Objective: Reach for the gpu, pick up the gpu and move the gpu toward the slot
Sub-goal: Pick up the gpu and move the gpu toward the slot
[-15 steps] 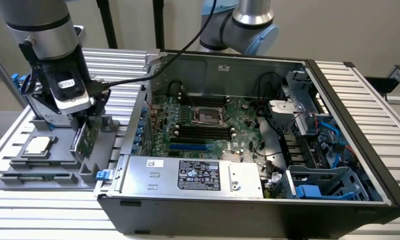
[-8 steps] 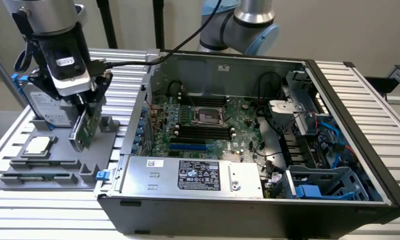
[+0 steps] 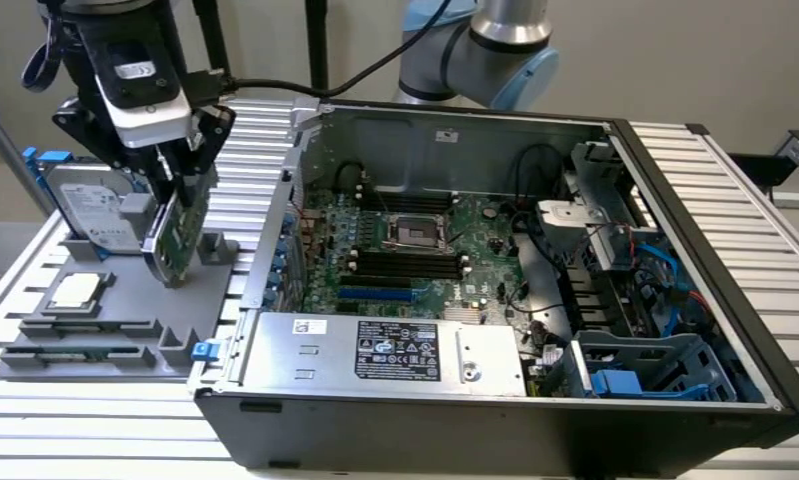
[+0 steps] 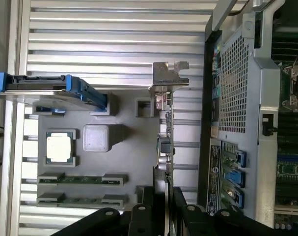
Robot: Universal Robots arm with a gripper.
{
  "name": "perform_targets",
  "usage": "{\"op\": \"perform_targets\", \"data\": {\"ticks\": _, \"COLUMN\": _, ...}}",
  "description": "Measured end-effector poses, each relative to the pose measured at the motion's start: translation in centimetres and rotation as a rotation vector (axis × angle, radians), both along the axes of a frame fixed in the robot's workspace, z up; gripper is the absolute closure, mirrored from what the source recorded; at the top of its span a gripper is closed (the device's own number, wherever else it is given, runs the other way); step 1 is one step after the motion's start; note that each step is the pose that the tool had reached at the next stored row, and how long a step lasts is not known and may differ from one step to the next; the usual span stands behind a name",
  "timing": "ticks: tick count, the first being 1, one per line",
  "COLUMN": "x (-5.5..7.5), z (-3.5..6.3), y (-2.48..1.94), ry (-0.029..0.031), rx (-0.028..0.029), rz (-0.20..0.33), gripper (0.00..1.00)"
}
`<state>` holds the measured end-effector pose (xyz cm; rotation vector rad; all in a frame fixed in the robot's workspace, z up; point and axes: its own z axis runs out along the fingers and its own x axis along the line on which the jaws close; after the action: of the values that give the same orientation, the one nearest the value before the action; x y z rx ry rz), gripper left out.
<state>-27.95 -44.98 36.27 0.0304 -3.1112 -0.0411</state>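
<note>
Tool (image 3: 175, 185) sits at the exterior view's left, and I read it as clamped on the upper edge of the gpu (image 3: 172, 240). The green card hangs tilted over the grey fixture (image 3: 146, 300) on the bench (image 3: 52, 420), just in front of the hard drive (image 3: 90, 205). The CPU chip (image 3: 79, 290) lies near it. From here I cannot tell whether the card's lower edge touches the fixture. The motherboard (image 3: 426, 250) inside the open computer case (image 3: 506, 440) is well apart from the card.

My wrist view looks along the gpu (image 4: 164, 147) edge-on. The dark fingers (image 4: 144, 216) press on both faces. The silver bracket (image 4: 169, 73) shows at the far end, which the exterior view does not make clear. The case's perforated rear panel (image 4: 237, 73) stands beside the card.
</note>
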Motion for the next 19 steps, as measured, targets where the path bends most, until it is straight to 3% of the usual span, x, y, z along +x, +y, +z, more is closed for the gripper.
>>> {"op": "perform_targets", "data": {"ticks": 7, "x": 1.9, "z": 3.2, "y": 0.04, "ry": 0.0012, "rx": 0.0001, "rz": 0.0, "gripper": 0.73}}
{"op": "perform_targets", "data": {"ticks": 14, "x": 4.8, "z": 6.25, "y": 0.14, "ry": 0.0035, "rx": 0.0, "rz": 0.0, "gripper": 0.73}}
{"op": "perform_targets", "data": {"ticks": 19, "x": 6.3, "z": 7.21, "y": 0.34, "ry": 0.0067, "rx": 0.0002, "rz": 0.0, "gripper": 0.73}}
